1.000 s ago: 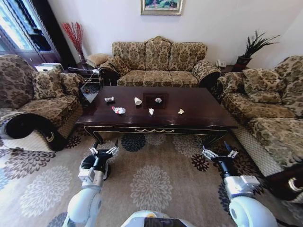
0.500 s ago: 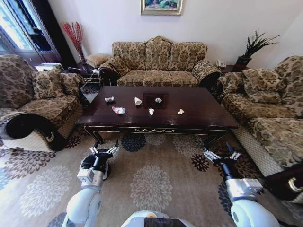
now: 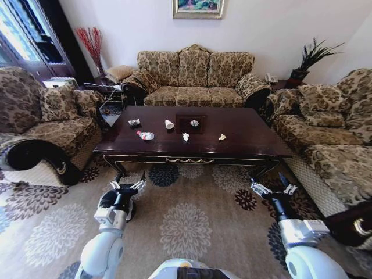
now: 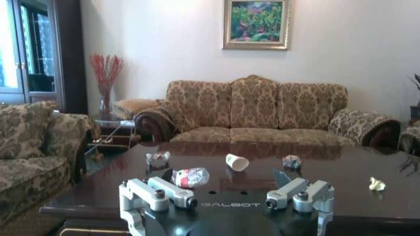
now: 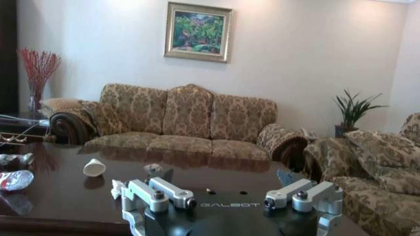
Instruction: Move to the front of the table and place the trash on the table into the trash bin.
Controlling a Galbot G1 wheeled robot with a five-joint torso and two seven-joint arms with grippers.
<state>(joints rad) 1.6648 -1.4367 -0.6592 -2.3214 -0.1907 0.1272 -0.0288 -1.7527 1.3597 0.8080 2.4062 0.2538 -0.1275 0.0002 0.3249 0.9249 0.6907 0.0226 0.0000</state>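
Lying sideways, paper cup mouth facing right; table long axis crosswise

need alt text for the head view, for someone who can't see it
A dark glossy coffee table stands ahead with small trash on top: a white paper cup, a crushed bottle and paper wads. Both arms reach forward over the patterned carpet, the left gripper and right gripper open, short of the table. Floral sofas ring it.

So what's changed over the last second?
Only the right gripper moved: it drifted slightly outward to the robot's right and lower in the head view, fingers open. The left gripper, open and empty, the table and its trash held position.
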